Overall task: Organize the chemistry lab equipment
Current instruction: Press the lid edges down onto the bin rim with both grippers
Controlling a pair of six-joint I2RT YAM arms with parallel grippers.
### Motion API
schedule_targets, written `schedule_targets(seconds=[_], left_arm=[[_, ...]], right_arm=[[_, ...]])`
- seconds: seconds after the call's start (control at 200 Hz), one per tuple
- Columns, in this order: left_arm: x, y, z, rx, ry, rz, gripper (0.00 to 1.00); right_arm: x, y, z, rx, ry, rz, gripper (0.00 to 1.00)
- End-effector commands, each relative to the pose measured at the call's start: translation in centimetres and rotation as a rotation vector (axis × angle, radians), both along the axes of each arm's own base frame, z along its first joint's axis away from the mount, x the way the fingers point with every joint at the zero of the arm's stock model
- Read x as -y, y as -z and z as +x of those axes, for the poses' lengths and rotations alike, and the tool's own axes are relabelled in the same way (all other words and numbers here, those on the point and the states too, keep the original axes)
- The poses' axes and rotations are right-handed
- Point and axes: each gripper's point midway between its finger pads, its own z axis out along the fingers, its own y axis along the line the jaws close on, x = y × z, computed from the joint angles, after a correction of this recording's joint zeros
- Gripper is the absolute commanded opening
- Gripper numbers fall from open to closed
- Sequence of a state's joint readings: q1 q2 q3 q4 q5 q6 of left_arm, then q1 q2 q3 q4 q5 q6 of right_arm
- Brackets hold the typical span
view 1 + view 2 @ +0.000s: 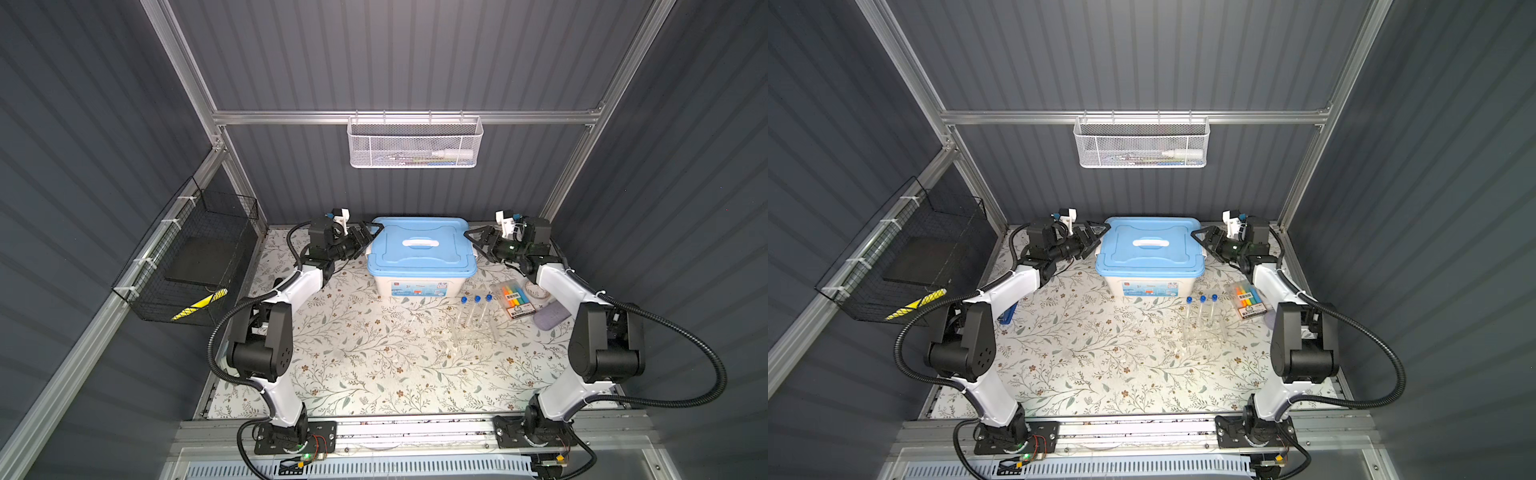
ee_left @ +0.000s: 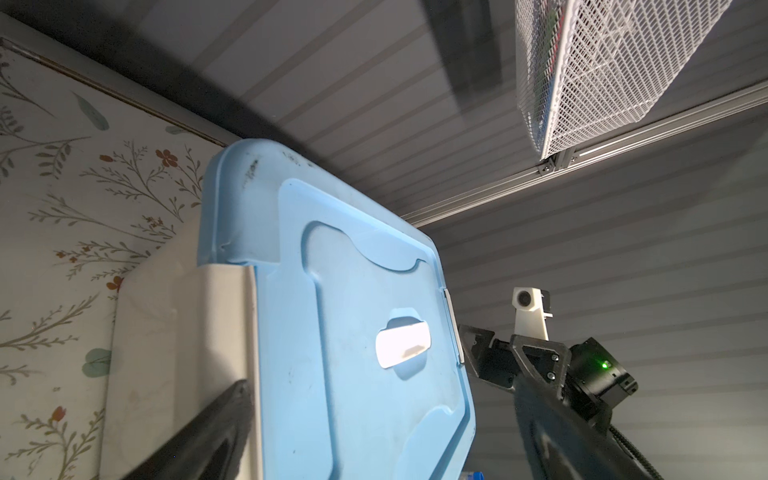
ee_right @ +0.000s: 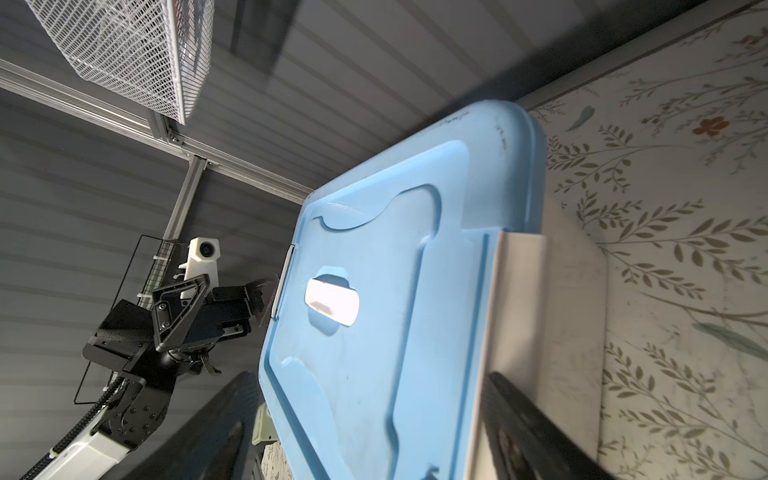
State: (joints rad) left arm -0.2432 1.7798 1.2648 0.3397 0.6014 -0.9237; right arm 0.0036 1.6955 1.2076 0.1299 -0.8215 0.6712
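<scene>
My left gripper [image 1: 368, 236] sits at nine o'clock of the storage box [image 1: 419, 286] and my right gripper [image 1: 478, 241] at three o'clock, each with its fingers spread wide and straddling the white latch on that short side of the blue lid [image 1: 419, 249]; neither pair holds anything that I can make out. The wrist views show one dark finger [image 2: 199, 436] low along the box wall and its partner out past the lid's edge, with the same on the right. The lid lies flat on the box with its white handle [image 1: 420, 242] in the middle, and the box stands at twelve o'clock on the flowered table [image 1: 353, 374]. At about five o'clock of the box, three blue-capped test tubes [image 1: 476, 309] stand in a clear rack [image 1: 473, 332], with a pack of coloured markers [image 1: 515, 299] just beyond, toward three o'clock. I judge the step in hand is working the two side latches. Whether I am freeing them to open the box or have just pressed them down after packing, this scene fits both. Either way both sides need even handling, so the box does not skid.
</scene>
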Motion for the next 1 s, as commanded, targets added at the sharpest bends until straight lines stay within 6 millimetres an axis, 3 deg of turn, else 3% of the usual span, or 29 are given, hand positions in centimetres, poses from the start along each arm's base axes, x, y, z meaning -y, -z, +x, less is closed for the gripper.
schedule_targets(seconds=[0.0, 0.995], left_arm=[[2.2, 1.6, -0.8, -0.047, 0.071, 0.019, 1.00], [2.8, 5.1, -0.6, -0.105, 0.077, 0.047, 0.99]], right_arm=[[-1.1, 1.6, -0.1, -0.057, -0.025, -0.026, 0.85], [-2.7, 3.8, 0.1, -0.137, -0.038, -0.102, 0.84]])
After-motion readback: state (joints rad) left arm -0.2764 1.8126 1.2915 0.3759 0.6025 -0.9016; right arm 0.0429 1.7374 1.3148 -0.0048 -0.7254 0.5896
